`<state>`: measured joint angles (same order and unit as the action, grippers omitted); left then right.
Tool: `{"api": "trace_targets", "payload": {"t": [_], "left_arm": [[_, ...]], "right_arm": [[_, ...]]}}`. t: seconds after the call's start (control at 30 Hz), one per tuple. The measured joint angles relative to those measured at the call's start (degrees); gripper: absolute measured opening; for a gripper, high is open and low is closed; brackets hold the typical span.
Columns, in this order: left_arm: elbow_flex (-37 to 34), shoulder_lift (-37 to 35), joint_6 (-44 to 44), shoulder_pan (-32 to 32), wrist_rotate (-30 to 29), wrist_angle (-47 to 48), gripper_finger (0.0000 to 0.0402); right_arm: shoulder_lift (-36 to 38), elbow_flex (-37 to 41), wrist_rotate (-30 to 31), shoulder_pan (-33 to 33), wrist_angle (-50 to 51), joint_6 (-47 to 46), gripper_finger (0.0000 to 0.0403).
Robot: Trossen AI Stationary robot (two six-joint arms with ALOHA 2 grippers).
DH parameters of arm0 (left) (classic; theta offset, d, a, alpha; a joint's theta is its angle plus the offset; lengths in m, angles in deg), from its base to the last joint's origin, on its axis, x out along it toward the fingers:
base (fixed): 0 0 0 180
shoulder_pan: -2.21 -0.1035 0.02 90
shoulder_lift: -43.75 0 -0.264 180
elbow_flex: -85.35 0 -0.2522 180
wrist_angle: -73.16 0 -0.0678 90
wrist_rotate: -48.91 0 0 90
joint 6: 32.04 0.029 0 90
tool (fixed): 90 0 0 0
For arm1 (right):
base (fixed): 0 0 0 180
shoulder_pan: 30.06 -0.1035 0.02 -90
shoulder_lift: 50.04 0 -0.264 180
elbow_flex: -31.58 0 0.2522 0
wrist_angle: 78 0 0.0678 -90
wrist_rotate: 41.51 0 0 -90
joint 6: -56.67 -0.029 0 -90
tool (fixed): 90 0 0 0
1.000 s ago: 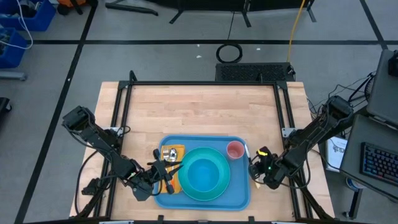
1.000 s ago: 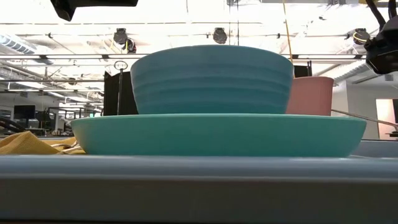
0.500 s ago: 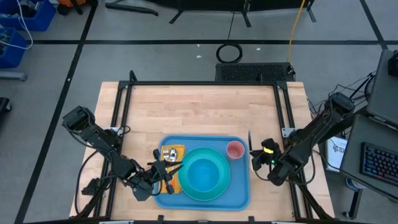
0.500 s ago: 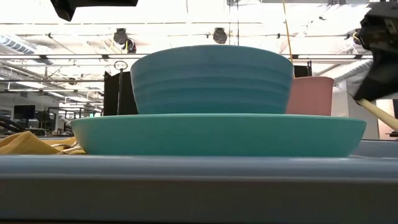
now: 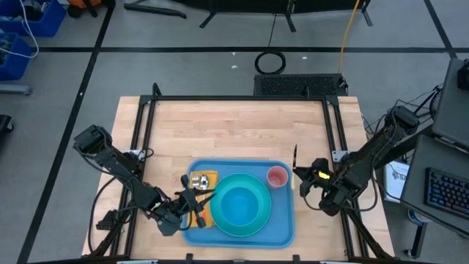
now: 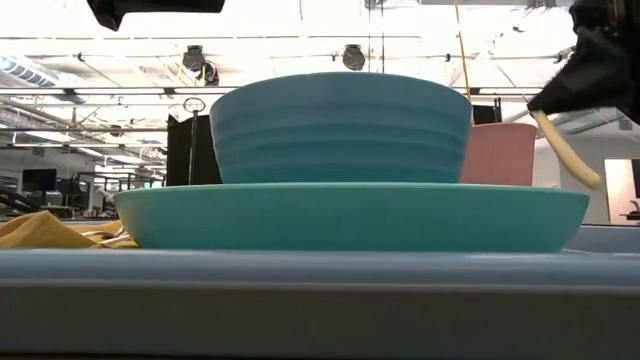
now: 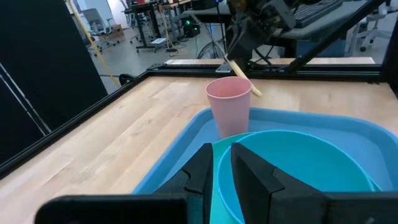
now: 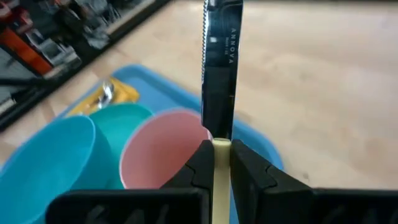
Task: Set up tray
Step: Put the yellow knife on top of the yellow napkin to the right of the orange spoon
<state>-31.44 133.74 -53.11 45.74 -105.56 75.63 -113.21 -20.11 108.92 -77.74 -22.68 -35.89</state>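
Observation:
The blue tray (image 5: 284, 226) lies at the table's near edge. On it stand a turquoise plate (image 5: 217, 217) with a blue bowl (image 5: 242, 205) in it and a pink cup (image 5: 277, 177). A yellow napkin (image 5: 198, 215) with cutlery (image 5: 203, 180) lies at the tray's left end. My right gripper (image 5: 300, 174) hangs just right of the cup, shut on a knife (image 8: 219, 68) with a dark blade and cream handle. My left gripper (image 5: 196, 198) hovers over the napkin. In its wrist view the fingers (image 7: 205, 165) stand a little apart with nothing between them. My right gripper pinches the knife's cream handle (image 8: 221, 148) between its two fingers, close to where the blade begins. The blade (image 5: 294, 157) runs on ahead of the fingers toward the table's far edge. The handle's free end (image 6: 570, 155) slants down behind them. The knife is lifted clear.
Bare wooden table top (image 5: 234, 132) spreads beyond the tray, framed by black rails (image 5: 238, 97). A narrow strip of table lies between the tray's right rim and the right rail (image 5: 338, 147).
My right gripper has risen from beside the tray's right rim and gone toward the table's far edge, turning its wrist. The knife it holds has come up off the surface and tipped. Its blade now points toward the far edge and its handle end slants down.

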Motion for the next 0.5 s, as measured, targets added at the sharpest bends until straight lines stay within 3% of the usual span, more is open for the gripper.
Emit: {"api": "trace_targets", "payload": {"t": [0.27, 0.5], "left_arm": [[0.00, 0.00, 0.03, -3.13, 4.90, 0.52, 0.0062], [0.00, 0.00, -0.44, -6.56, 6.43, -3.95, 0.0062]], "right_arm": [[3.94, -0.02, 9.98, 0.00, -6.85, 15.16, 0.0019], [5.59, -0.02, 17.90, 0.00, -31.38, 48.09, 0.0019]]}}
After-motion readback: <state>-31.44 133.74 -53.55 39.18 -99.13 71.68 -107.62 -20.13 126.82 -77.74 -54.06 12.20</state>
